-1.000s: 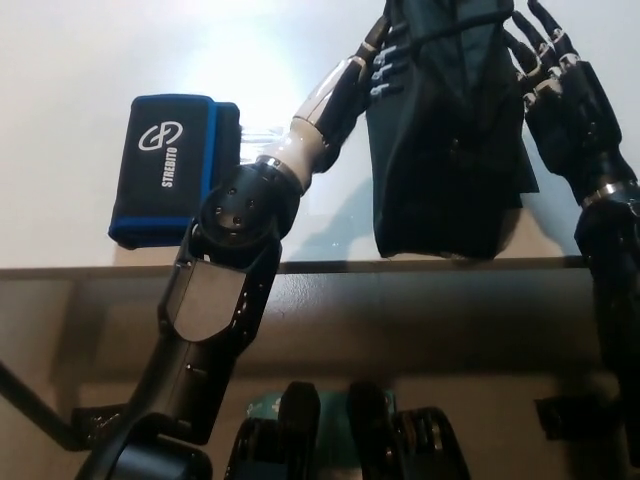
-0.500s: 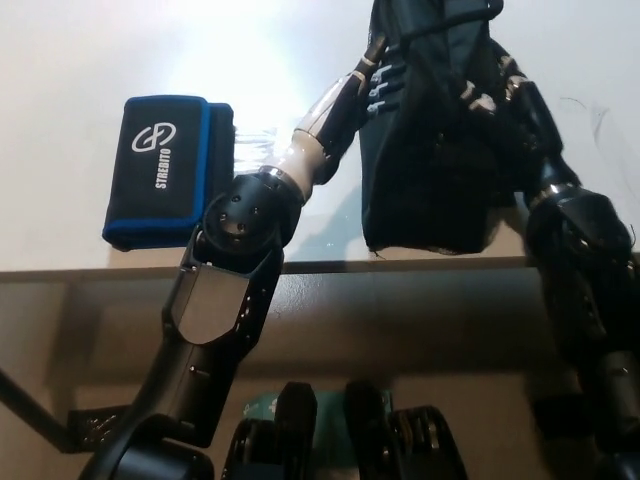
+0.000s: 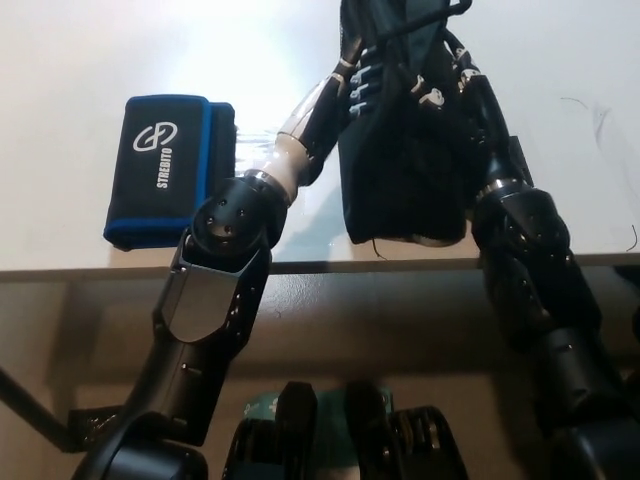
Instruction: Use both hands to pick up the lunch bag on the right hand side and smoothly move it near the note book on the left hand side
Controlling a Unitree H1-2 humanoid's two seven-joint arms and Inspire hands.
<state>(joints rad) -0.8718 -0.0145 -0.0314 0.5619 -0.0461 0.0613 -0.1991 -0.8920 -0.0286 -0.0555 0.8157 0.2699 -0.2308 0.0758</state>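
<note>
A pale, glare-lit bench (image 3: 90, 60) is carrying the work. The black lunch bag (image 3: 405, 150) is standing upright, pinched between left hand (image 3: 350, 75) and right hand (image 3: 465, 85), fingers gripping both flanks; the notebook (image 3: 165, 170) is lying just leftward.

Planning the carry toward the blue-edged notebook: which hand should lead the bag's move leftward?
Probably the left. The left hand grips the lunch bag on the side facing the notebook, with bare table around. The right hand holds the far side and would follow.
</note>
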